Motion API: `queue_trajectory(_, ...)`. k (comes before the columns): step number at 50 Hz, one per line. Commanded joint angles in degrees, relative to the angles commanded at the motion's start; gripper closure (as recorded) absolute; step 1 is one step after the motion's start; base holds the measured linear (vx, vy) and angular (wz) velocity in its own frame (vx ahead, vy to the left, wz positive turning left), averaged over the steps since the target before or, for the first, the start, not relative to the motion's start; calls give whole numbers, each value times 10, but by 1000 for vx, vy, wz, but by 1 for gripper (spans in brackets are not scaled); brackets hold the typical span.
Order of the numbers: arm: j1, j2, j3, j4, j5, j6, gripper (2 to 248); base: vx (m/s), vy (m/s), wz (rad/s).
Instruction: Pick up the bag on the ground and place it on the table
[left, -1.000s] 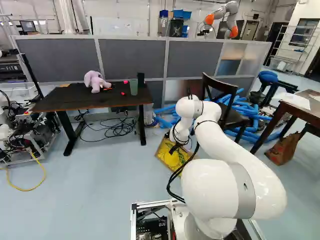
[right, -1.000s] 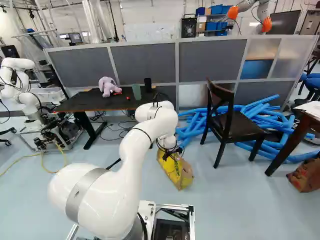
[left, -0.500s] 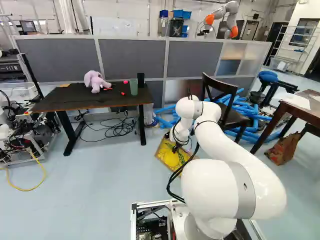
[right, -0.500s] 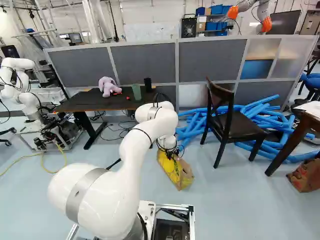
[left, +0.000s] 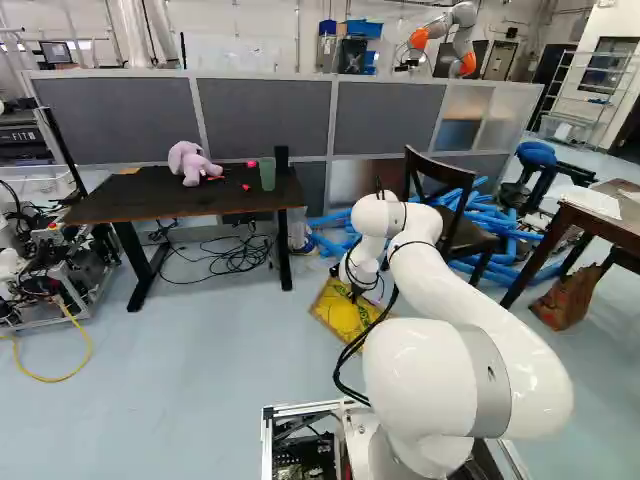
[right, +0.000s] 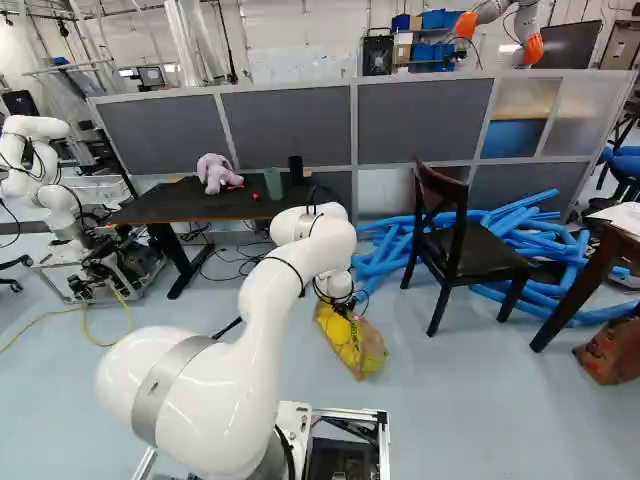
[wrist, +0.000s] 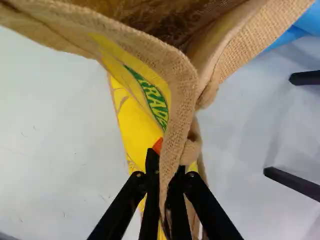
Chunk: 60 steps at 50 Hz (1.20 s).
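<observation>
The bag (wrist: 181, 90) shows rough, coarsely woven cloth along its rim and a smoother yellow face. The arm (left: 440, 375) has a smooth, glossy shell. The table (left: 125, 200) looks matt on top, the chair (right: 447, 190) like smooth dark wood, the toy (right: 213, 175) like soft cloth.

A lilac plush toy (left: 190, 163) is positioned near the far edge of the black tabletop (left: 130, 200). A green cup (left: 267, 174) stands near the right edge; a black cylinder (right: 296, 168) stands beside it, toward the far right corner. Black cables (left: 235, 260) lie beneath, on the floor (left: 200, 380). A dark chair (right: 475, 252) stands before blue foam tubes (right: 387, 240) and a grey partition (right: 285, 125).
</observation>
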Motion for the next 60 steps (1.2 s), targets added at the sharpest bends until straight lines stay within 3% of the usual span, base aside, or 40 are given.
queue_trajectory(24,4,43,49,2,0,0,228,0,0,0)
queue_trajectory(60,25,138,167,45,0,0,228,0,0,0)
